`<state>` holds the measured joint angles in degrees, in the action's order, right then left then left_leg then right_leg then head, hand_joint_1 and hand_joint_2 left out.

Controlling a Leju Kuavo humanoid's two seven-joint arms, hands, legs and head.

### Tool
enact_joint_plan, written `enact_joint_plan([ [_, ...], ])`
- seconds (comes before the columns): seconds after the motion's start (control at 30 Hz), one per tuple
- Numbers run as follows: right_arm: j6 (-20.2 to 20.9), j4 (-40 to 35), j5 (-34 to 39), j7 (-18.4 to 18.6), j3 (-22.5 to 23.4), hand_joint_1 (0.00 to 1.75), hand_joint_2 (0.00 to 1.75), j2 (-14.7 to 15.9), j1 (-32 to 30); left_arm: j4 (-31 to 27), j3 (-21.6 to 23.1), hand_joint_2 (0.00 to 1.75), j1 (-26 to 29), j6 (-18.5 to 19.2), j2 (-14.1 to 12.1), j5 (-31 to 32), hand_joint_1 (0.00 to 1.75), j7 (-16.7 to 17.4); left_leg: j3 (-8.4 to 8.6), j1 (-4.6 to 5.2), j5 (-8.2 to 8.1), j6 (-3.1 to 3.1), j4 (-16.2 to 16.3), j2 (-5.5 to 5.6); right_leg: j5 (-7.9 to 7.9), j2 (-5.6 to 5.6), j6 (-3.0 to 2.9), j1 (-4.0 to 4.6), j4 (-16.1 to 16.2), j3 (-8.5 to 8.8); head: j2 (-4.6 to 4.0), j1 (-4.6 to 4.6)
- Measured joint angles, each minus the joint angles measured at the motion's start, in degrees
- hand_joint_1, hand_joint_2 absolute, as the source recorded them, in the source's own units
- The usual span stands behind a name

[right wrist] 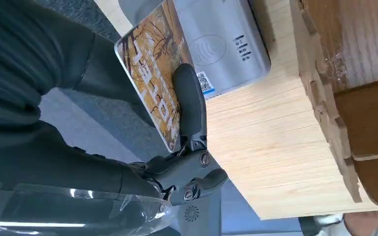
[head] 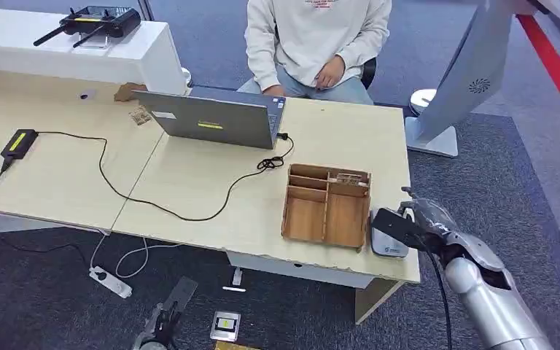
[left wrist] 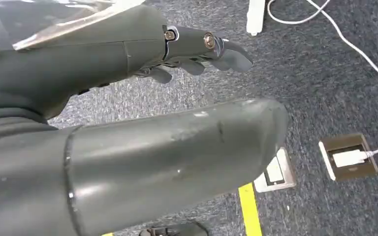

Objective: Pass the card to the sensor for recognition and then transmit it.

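My right hand (head: pixel 426 222) holds a card (right wrist: pixel 150 64) with an orange and brown print, pinched between thumb and fingers (right wrist: pixel 189 105). From the head view the card (head: pixel 397 226) is hidden behind the wrist camera's dark mount; it hangs just above the grey card sensor (head: pixel 388 239), partly overlapping it. The sensor (right wrist: pixel 221 42) lies on the desk's front right corner, beside the wooden organizer box (head: pixel 326 204). My left hand (left wrist: pixel 197 51) hangs low over the carpet with its fingers loosely curled and nothing in it.
A person (head: pixel 313 44) sits behind the desk (head: pixel 189 182) at an open laptop (head: pixel 215 118). A black cable (head: pixel 160 204) runs across the desk to a small device (head: pixel 19 142). A power strip (head: pixel 111 283) and floor sockets (left wrist: pixel 347 157) lie on the carpet.
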<state>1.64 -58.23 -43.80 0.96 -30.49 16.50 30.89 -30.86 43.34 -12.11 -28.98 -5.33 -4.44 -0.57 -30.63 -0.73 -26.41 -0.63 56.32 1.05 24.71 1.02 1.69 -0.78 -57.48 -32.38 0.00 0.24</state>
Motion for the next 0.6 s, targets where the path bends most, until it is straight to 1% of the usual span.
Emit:
enact_joint_plan([
  [0.17, 1.09, 0.07, -0.13, 0.13, -0.02, 1.75, 1.75, -0.09, 0.00, 0.00, -0.33, 0.00, 0.08, 0.85, 0.02, 0.52, 0.00, 0.83, 0.00, 0.00, 0.00, 0.00, 0.00, 0.00, 0.00, 0.00, 0.00, 0.00, 0.00, 0.00, 0.00, 0.00],
  [0.4, 1.77, 0.61, 0.00, 0.07, -0.24, 1.75, 1.75, -0.15, 0.02, 0.02, -1.22, 0.00, 0.09, 1.24, 0.02, 0.66, 0.00, 0.53, -0.01, 0.00, 0.00, 0.00, 0.00, 0.00, 0.00, 0.00, 0.00, 0.00, 0.00, 0.00, 0.00, 0.02],
  [0.6, 3.68, 1.55, 0.42, -0.20, -0.74, 1.75, 1.75, -0.50, 0.50, 0.02, -2.10, 0.00, 0.19, 1.53, 0.07, 0.92, 0.00, 0.98, -0.01, 0.00, 0.00, 0.00, 0.00, 0.00, 0.00, 0.00, 0.00, 0.00, 0.00, 0.00, 0.00, 0.02],
])
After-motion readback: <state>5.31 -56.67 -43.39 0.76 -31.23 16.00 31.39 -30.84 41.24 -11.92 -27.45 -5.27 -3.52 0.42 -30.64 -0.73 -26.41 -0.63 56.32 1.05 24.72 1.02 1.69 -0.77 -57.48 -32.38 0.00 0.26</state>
